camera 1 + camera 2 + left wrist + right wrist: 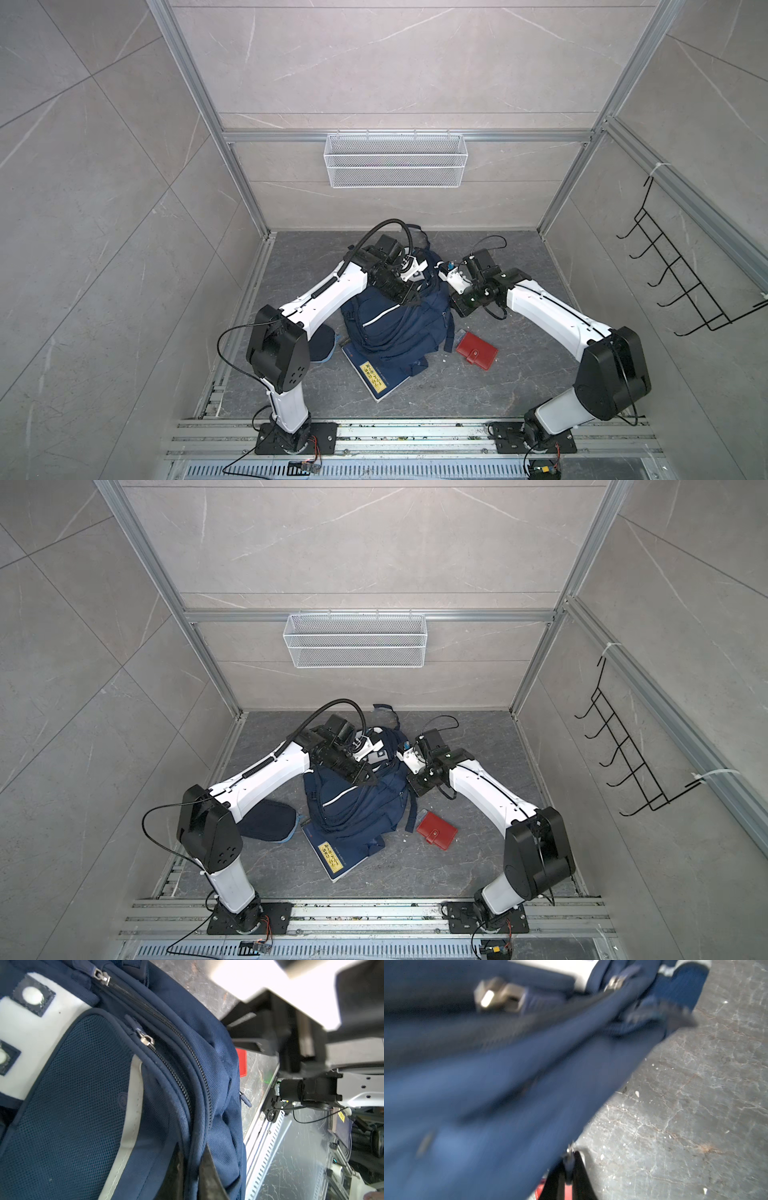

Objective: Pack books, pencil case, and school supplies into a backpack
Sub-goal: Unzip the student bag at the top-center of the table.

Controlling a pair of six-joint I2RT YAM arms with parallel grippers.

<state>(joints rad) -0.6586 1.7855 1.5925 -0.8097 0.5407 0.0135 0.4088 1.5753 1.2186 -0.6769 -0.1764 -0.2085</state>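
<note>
The left gripper (193, 1169) is pinched narrow, its 2 dark fingers (211, 1174) nipping a raised seam of the backpack (83, 1105) beside a zipper track. From there the wrist bends down over the pack's upper half. The white forearm runs back and outward to a black elbow raised above the pencil case (270, 823) (largely hidden under that elbow in a top view). The upper link then drops to its base on the front rail (415, 432).

The right gripper (569, 1177) is likewise closed tight on the backpack's edge, where a small metal pull shows at the fingertips; the wrist view is too blurred to tell more. Its wrist sits low at the pack's right side, and the forearm slopes back to a high elbow, then down to its base.

The backpack lies on the dark surface (519, 386) between both arms, overlapping 1 navy book (374, 376) with a yellow label. The red case (477, 353) lies just beside the pack, apart from both grippers.
</note>
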